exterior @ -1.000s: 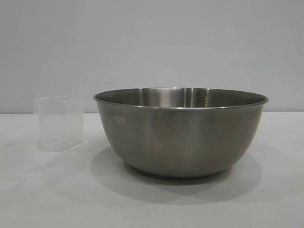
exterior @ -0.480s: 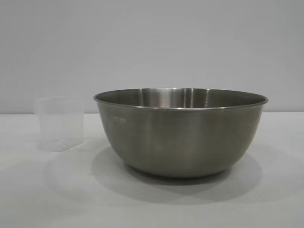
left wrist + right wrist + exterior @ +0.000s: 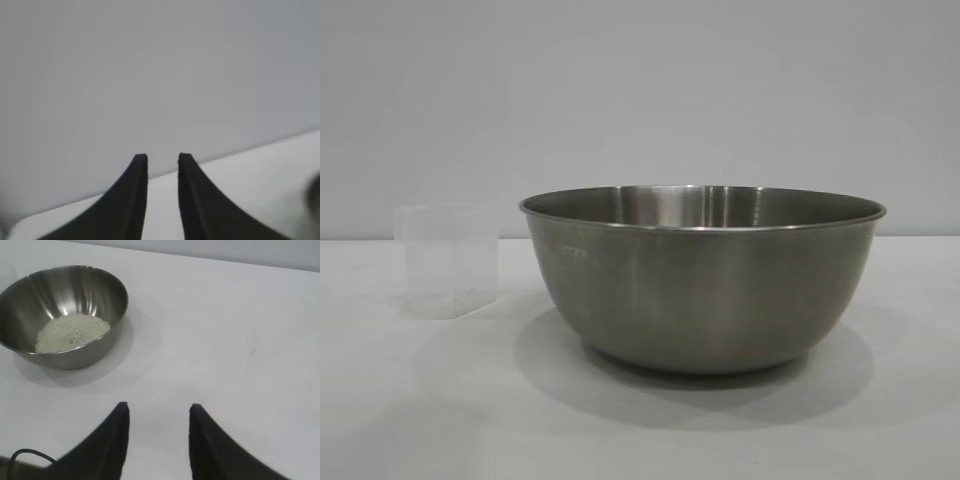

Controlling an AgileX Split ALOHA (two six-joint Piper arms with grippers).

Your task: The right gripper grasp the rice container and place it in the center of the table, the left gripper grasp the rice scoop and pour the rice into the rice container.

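In the exterior view the brushed-steel rice container (image 3: 702,278) sits mid-worktop (image 3: 410,410), its inside hidden, with the clear, upright rice scoop (image 3: 448,261) well apart at its left. The left wrist view shows the left tool (image 3: 162,159), released, fingers apart, holding nothing. The right wrist view shows the right tool (image 3: 157,410) likewise released, far from the container, where a pale mound of rice (image 3: 72,331) lies.

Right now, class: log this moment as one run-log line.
rice: in rice container | rice scoop: upright, left of it | left gripper: open | right gripper: open

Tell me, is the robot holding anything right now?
No. The left gripper and the right gripper both have open fingers with nothing between them. The bowl and the cup stand alone on the table.
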